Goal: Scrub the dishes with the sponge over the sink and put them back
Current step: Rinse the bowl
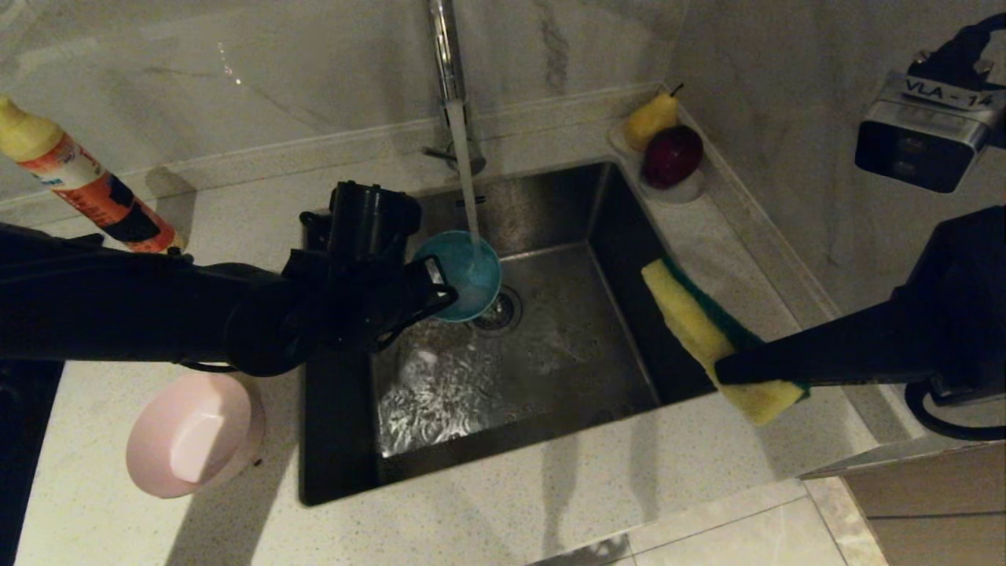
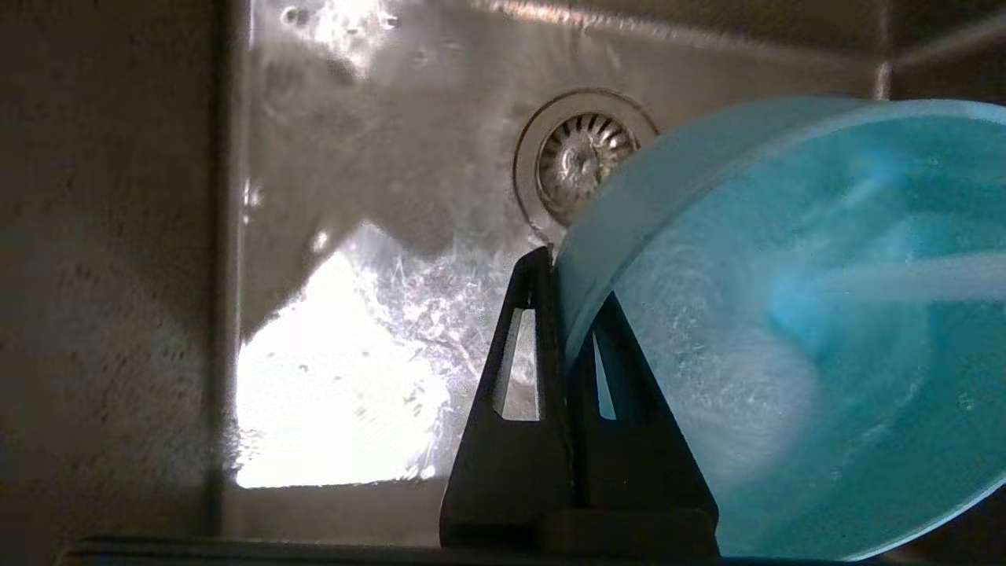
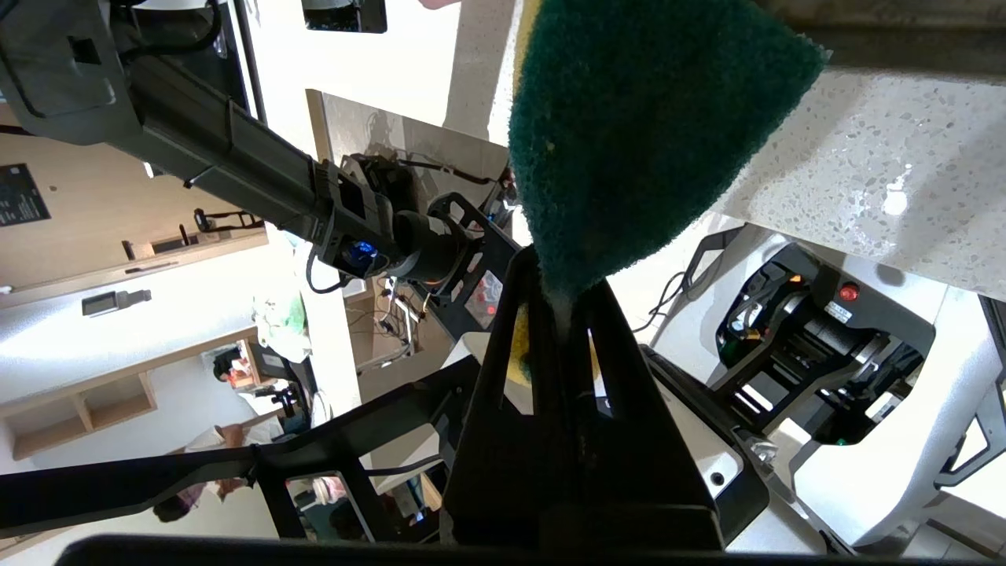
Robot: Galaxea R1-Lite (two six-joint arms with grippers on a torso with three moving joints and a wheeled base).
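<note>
Left claw (image 2: 562,314) clamped on blue bowl's (image 1: 464,271) rim under tap water over sink (image 1: 550,369); right claw (image 3: 562,291) pinches sponge (image 1: 711,334), prob. above table's right edge.

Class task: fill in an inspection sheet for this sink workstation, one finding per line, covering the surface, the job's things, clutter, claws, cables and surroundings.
Surface: pale speckled worktop around the steel sink; water runs from the tap.
Job's things: blue bowl tilted under the stream above the drain; pink bowl on the worktop left of the sink; sponge held above the sink's right edge; yellow bowl not seen.
Clutter: orange-labelled bottle at back left; pear and red apple on a small dish at the back right corner.
Claws: left claw shut on the blue bowl's rim; right claw shut on the sponge.
Cables: black cable by the right arm.
Surroundings: marble wall behind.
</note>
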